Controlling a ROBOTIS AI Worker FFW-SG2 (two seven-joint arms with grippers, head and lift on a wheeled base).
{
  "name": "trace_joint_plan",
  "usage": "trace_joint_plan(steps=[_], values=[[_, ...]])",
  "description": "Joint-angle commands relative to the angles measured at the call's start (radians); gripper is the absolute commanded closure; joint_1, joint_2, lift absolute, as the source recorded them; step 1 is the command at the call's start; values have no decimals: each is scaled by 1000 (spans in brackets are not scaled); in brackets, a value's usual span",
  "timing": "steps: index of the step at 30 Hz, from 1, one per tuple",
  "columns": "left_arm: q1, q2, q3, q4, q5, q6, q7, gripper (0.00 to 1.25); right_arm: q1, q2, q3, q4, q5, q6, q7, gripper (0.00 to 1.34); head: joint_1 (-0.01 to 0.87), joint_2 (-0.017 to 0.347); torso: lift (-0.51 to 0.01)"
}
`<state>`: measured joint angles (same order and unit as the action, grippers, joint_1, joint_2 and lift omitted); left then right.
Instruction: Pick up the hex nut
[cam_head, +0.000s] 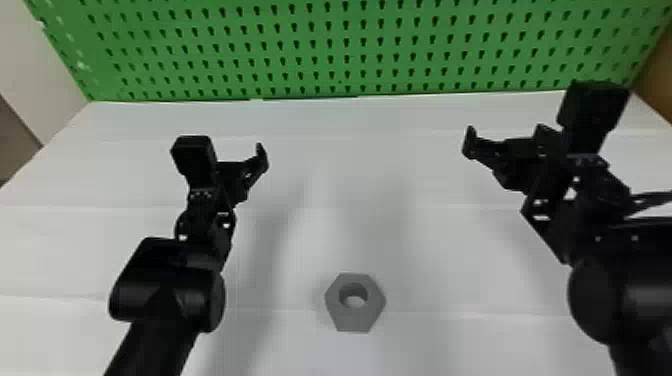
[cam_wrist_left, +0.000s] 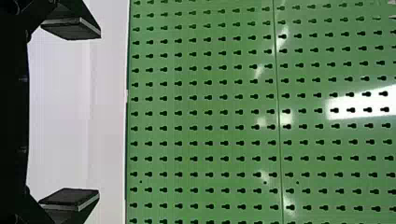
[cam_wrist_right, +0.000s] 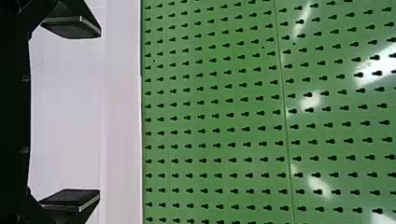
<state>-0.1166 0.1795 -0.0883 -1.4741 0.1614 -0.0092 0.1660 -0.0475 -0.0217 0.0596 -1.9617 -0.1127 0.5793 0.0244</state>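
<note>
Hex nut: laid flat on the white tabletop, at the lower centre of the head view, well apart from both grippers.
Left gripper: held left of centre, above the tabletop; its two fingers are spread wide.
Right gripper: held at the upper right, its fingers likewise parted.
Green pegboard: set across the top of the frame, behind the tabletop.
</note>
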Motion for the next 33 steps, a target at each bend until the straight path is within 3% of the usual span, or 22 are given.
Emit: trace_joint_plan(steps=[1,10,27,33], values=[[0,0,1,0,-2,0,0,88,-41,-3,3,-69,-18,198,0,94,785,149,-85],[0,0,2,0,-3,0,0,88,-121,-32,14,-114,-102,464,5,94,785,149,-85],[-3,0,4,0,-8,0,0,88,-295,-47,54,-132,-162,961,5,94,785,149,-85],[-6,0,4,0,-10,0,0,88,-341,-49,88,-120,-166,993,5,94,785,149,-85]])
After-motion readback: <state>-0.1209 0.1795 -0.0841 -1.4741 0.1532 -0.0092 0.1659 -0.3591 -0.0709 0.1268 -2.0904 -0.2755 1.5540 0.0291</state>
